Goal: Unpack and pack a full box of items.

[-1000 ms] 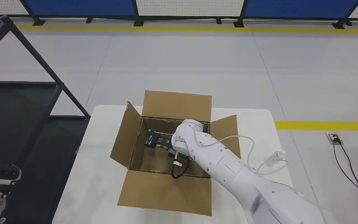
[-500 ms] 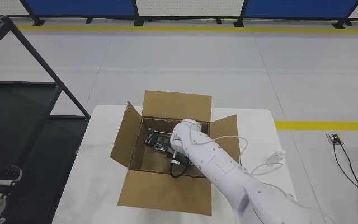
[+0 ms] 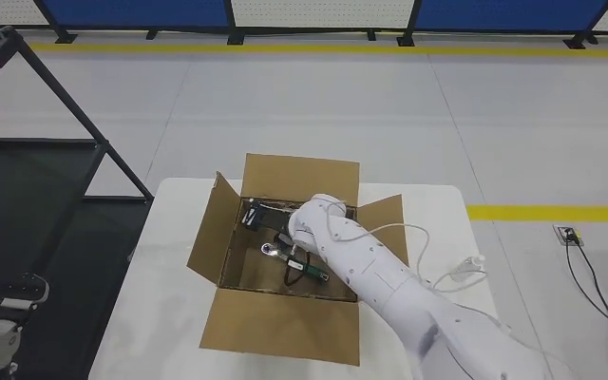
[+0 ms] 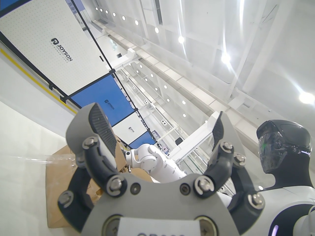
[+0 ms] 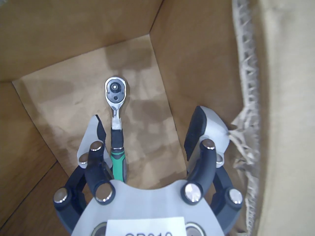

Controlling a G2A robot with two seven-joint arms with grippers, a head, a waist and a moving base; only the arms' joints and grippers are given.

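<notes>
An open cardboard box (image 3: 285, 328) stands on the white table (image 3: 171, 313). On its floor lies a ratchet wrench (image 3: 290, 261) with a chrome head and a green and black handle. My right arm (image 3: 328, 237) reaches down into the box. The right gripper (image 5: 147, 121) hangs open just above the wrench (image 5: 115, 96), whose handle runs under the gap close to one finger, while the head points at a box corner. My left gripper (image 4: 158, 116) is open and holds nothing. It points up at the ceiling, away from the box.
A dark part of my right hand is by the box's back left corner. The box's flaps (image 3: 202, 237) stand open on every side, and a torn cardboard edge (image 5: 246, 124) is close to one right finger. A white cable (image 3: 446, 275) lies on the table to the right.
My right arm has shifted toward the back of the box. The wrench, mostly covered before, now lies exposed on the box floor. The dark part of my right hand now shows nearer the back left corner.
</notes>
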